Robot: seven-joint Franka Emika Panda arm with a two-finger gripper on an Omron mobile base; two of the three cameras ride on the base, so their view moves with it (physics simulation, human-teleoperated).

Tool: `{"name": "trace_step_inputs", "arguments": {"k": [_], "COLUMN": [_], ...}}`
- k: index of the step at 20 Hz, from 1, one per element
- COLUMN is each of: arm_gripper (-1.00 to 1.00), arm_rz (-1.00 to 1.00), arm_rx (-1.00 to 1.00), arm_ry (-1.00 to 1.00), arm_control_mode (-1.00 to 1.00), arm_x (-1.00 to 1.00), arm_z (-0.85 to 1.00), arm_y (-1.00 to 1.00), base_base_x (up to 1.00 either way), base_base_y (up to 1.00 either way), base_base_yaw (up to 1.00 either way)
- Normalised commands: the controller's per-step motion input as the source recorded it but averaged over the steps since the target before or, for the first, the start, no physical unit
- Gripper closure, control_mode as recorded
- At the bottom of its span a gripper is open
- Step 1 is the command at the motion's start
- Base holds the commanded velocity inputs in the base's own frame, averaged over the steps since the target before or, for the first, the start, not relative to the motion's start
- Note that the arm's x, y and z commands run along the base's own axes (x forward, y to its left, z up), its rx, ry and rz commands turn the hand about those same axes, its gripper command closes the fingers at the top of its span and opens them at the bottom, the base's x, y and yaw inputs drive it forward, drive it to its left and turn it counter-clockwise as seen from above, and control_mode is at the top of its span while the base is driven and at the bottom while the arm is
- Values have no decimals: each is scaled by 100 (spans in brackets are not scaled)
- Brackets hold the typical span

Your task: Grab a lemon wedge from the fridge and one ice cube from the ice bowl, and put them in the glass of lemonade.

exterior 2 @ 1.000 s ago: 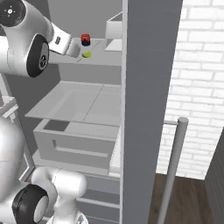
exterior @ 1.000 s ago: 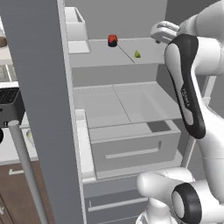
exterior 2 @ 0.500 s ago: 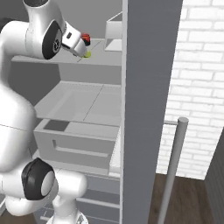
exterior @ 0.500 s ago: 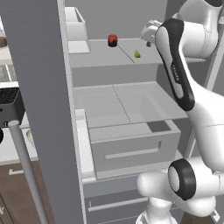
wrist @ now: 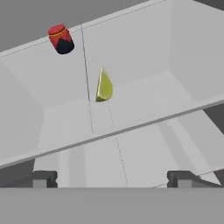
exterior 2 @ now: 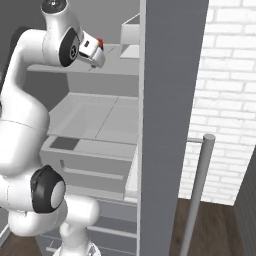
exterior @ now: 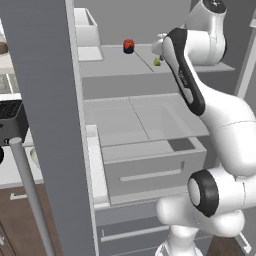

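The fridge (exterior: 45, 100) stands open, its grey door (exterior 2: 170, 75) swung out. On an upper shelf (exterior: 115, 62) lies the lemon wedge (exterior: 157, 62), small and yellow-green. In the hand view the lemon wedge (wrist: 104, 85) stands on its flat side just past the shelf's front edge. My gripper (wrist: 113, 179) is open, short of the wedge and a little lower, with nothing between its fingertips (wrist: 43, 178). From the base views, my gripper (exterior: 158, 49) hovers at the shelf's front right, close to the wedge. The ice cube, ice bowl and glass of lemonade are out of view.
A red-lidded dark jar (wrist: 61, 39) sits at the back of the same shelf, left of the wedge. A white bin (exterior: 87, 30) stands at the shelf's far left. Below are a wide flat shelf (exterior: 140, 117) and a pulled-out drawer (exterior: 150, 165). A door handle bar (exterior 2: 197, 195) stands at the right.
The arm has swung in toward the upper shelf, bringing the hand closer to the lemon wedge. The jaws have stayed open. The wedge and jar have not moved.
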Motion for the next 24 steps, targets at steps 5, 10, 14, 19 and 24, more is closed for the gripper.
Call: {"name": "trace_step_inputs", "arguments": {"k": [5,10,14,19,24], "arm_gripper": [-100,-100,-100,-100,-100], "arm_rz": [0,0,0,0,0], "arm_rx": [0,-1,-3,-7,-7], "arm_ry": [-1,0,0,0,0], "arm_control_mode": [-100,-100,-100,-100,-100], "arm_x": [53,42,21,5,49], "arm_z": [0,-22,-51,-21,0], "arm_y": [0,0,0,0,0], "base_base_x": [0,0,0,0,0], "base_base_y": [0,0,0,0,0], "base_base_yaw": [0,0,0,0,0]}}
